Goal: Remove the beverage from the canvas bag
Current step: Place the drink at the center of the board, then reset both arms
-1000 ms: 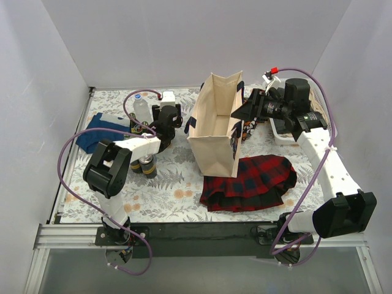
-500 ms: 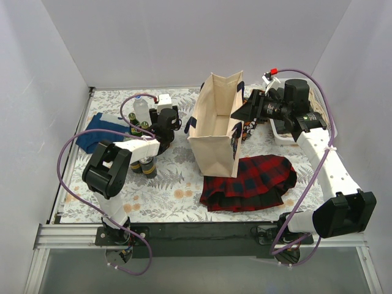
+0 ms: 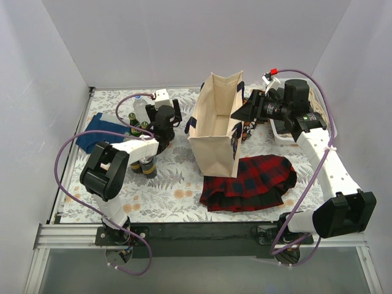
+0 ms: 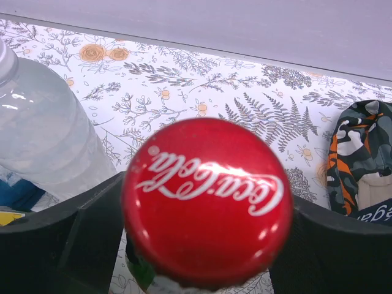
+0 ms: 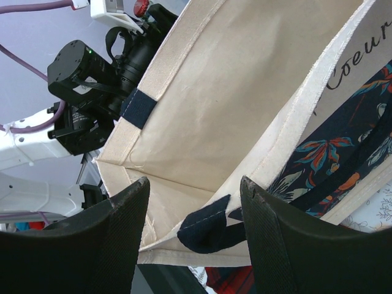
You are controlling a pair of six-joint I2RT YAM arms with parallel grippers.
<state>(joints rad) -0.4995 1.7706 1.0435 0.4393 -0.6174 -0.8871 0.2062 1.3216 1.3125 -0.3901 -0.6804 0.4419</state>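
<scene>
Left gripper (image 3: 164, 119): either side of the cola bottle (image 4: 207, 199) cap; I can't tell if it grips.
Right gripper (image 5: 191, 196): jaws wide, at the canvas bag (image 3: 214, 131) rim.
Cola bottle: outside, left of the canvas bag, beside the water bottle (image 4: 43, 135).

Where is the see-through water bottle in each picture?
Top view: the water bottle stands at the far left of the table, next to the blue cloth.
Left wrist view: at the left edge, behind the red cap.
Right wrist view: not in it.
Shared landmark: the flowery table cover, seen in all three.
</scene>
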